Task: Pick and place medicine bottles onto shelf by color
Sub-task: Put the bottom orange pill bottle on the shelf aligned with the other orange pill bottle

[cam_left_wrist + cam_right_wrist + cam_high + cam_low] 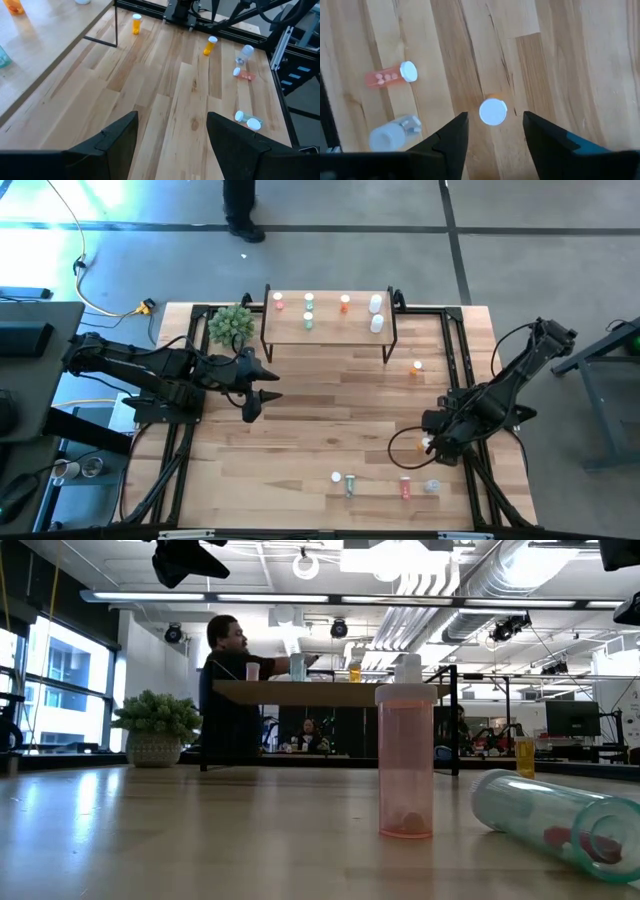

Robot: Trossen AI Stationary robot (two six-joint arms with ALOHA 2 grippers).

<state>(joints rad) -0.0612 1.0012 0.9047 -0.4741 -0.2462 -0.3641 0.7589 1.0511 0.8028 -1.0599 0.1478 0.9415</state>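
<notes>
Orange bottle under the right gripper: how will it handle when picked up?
The orange bottle stands upright, white cap up, between the open fingers of the right gripper. Tall and narrow, so an off-centre touch may tip it. Round and smooth, so it could roll or slip.

green bottle cut off by frame edge, shelf bottles tiny

We've got a big open office behind the counter: tall windows on the left, exposed ducts and strip lights overhead, a person standing back there, grey concrete floor with a yellow cable.
</notes>
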